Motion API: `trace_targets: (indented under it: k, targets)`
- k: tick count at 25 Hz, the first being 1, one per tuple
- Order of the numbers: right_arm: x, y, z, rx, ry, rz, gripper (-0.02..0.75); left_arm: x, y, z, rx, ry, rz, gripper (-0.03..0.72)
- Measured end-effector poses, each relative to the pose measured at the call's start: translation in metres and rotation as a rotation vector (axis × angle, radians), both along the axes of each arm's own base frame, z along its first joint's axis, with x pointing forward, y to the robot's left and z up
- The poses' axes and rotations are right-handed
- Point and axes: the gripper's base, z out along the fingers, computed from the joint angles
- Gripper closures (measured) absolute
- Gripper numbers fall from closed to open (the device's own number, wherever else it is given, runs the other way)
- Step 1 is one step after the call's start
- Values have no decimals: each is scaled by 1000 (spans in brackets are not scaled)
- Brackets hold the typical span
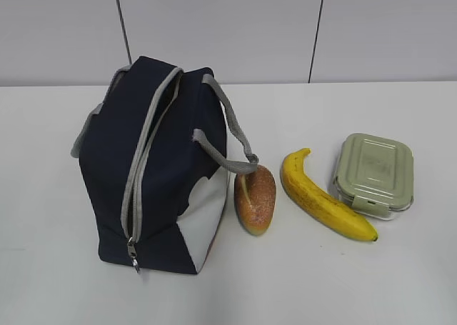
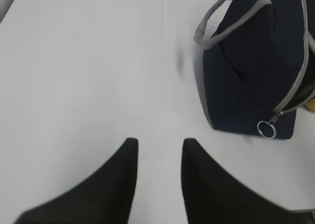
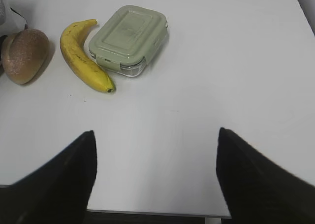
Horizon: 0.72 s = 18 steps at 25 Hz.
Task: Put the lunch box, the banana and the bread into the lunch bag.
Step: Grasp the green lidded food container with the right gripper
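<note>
Lunch bag (image 1: 153, 168) upright at left of the counter (image 1: 400, 282), zipper strip (image 1: 146, 161) run open along the top, metal ring pull (image 2: 266, 129) hanging at the near end; unzipped, hence loadable once the opening is spread. Grey handles (image 1: 227, 128) slack, the right one drooping onto the bread (image 1: 255, 199).

Bread, banana (image 1: 321, 196) and lunch box (image 1: 374, 173) laid in a row just right of the bag, the last two clear above for a grasp; banana touching or all but touching the box, tip toward the near edge. Lid of the box clipped down.

Left gripper (image 2: 158, 150) well above bare counter, left of the bag, jaws narrowly apart, empty. Right gripper (image 3: 156, 150) near of the food, jaws wide apart, empty. Likely first step: spreading the bag's opening.
</note>
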Motion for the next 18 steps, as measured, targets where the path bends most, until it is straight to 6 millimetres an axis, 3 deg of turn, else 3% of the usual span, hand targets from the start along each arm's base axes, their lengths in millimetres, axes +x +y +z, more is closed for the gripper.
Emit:
trace_targets:
  k: [15, 18]
  targets:
    - [0, 0, 0, 0, 0, 0, 177, 1, 0, 1, -3, -3, -2, 452]
    - [0, 0, 0, 0, 0, 0, 177, 6, -3, 10, -27, 18, -19, 452]
